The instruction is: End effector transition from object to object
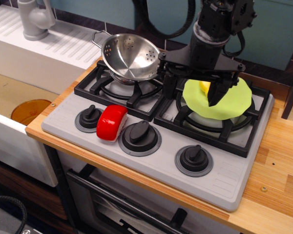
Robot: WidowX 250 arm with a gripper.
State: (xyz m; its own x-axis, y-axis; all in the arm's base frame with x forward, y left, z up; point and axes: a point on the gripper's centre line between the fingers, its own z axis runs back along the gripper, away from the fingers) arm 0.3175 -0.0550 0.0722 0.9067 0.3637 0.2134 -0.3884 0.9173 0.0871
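Observation:
My black gripper (193, 92) hangs from a bulky black wrist with thick cables, above the gap between the two burners. Its wide crossbar is level and its two fingers point down, far apart, with nothing between them. The left finger (168, 89) is near the left burner's edge. The right finger (218, 94) is over a lime-green lid (229, 100) with a yellow toy banana on it (204, 87), on the right burner. A steel colander (132, 56) sits tilted on the left burner, just left of the gripper. A red rounded object (111, 122) lies on the stove's grey front panel.
The grey stove (151, 156) has three black knobs (194, 159) along its front. A white sink with a grey faucet (34, 19) is at the left, with an orange bowl (28, 110) below. The wooden counter (278, 175) extends to the right.

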